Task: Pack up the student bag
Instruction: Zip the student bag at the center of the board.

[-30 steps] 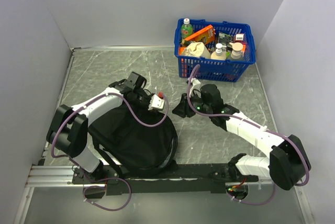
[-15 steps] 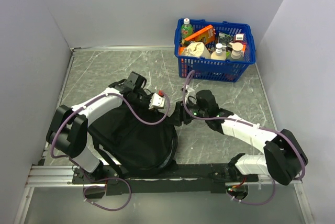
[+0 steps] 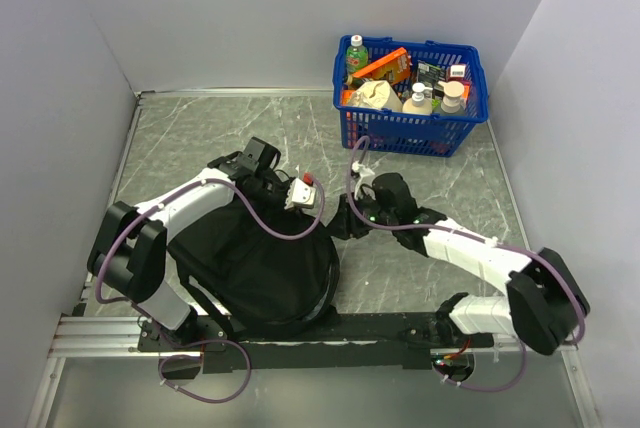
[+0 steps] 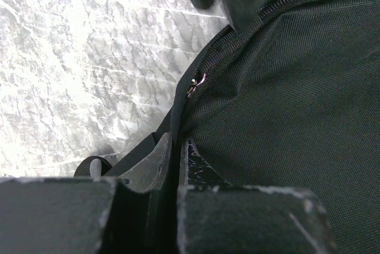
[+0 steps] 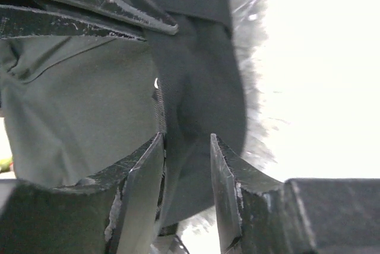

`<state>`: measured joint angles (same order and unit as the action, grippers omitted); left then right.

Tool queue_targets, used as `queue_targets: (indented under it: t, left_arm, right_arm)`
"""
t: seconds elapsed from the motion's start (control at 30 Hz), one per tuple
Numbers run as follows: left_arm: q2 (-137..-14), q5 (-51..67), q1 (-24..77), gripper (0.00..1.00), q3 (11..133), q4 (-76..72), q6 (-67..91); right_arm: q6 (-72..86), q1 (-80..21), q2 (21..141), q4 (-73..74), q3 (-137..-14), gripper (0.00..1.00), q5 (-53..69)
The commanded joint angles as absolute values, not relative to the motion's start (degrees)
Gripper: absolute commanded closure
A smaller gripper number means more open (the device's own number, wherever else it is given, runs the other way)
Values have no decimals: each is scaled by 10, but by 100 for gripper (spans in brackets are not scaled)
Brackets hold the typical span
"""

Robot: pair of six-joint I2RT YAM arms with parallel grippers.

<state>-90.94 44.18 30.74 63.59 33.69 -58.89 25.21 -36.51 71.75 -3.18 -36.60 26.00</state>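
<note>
We find the student bag point(image 3: 255, 268) at 7 o'clock on the table point(image 3: 200, 138) | left gripper point(image 4: 178, 159) clamped on its zipper rim | right gripper point(image 5: 187, 165) has advanced to its 2 o'clock edge, jaws apart astride fabric, seemingly unclamped | spreading the mouth likely follows.

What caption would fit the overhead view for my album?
The left gripper pinches the bag at its rim, the right gripper open beside it, a blue basket behind.

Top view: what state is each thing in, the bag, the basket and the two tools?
student bag, lying down, its edge pinched near the zip
left tool, shut on the student bag's edge
right tool, jaws apart around a fold of bag fabric
blue basket, upright, full of groceries
</note>
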Motion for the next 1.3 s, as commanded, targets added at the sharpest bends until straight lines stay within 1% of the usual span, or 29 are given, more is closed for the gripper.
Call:
queue_targets:
  t: [0.0, 0.07, 0.1, 0.17, 0.23, 0.3, 0.37, 0.4, 0.57, 0.73, 0.87, 0.9, 1.03, 1.13, 1.2, 1.23, 1.27]
  left_arm:
    - [-885, 467, 319, 99, 635, 309, -577]
    - [-883, 468, 320, 99, 636, 309, -572]
    - [-884, 469, 320, 99, 636, 308, -570]
    - [-884, 469, 319, 99, 638, 305, -560]
    - [-884, 475, 319, 99, 642, 301, -543]
    - [-883, 481, 319, 99, 647, 298, -529]
    - [-880, 489, 319, 99, 645, 294, -510]
    - [-879, 491, 320, 99, 644, 291, -503]
    - [-870, 507, 319, 99, 638, 290, -474]
    - [-865, 511, 319, 99, 630, 294, -473]
    - [-865, 511, 319, 99, 626, 295, -474]
    - [-865, 512, 320, 99, 626, 295, -474]
    - [-868, 517, 319, 99, 616, 284, -461]
    - [-869, 522, 320, 99, 613, 283, -458]
    - [-868, 520, 321, 99, 609, 283, -459]
    - [-868, 520, 321, 99, 608, 283, -459]
    - [-868, 519, 320, 99, 610, 284, -460]
  right_arm:
    - [205, -383, 650, 37, -422, 60, 132]
    - [200, -400, 635, 47, -419, 65, 88]
    - [193, -424, 634, 48, -419, 71, 39]
    - [185, -451, 637, 64, -428, 73, 2]
    - [171, -488, 641, 59, -427, 68, -32]
    - [162, -511, 650, 55, -427, 58, -55]
    - [158, -533, 667, 66, -435, 55, -95]
    - [154, -539, 671, 67, -438, 52, -108]
    - [137, -578, 696, 61, -446, 50, -197]
    - [115, -597, 714, 46, -456, 50, -250]
    - [97, -626, 723, 46, -461, 53, -322]
    - [96, -641, 722, 44, -461, 53, -359]
    - [103, -660, 718, 43, -454, 56, -414]
    - [115, -663, 708, 36, -443, 58, -418]
    - [118, -663, 706, 25, -439, 61, -409]
    - [118, -662, 704, 19, -435, 64, -389]
    - [119, -662, 704, 8, -433, 69, -381]
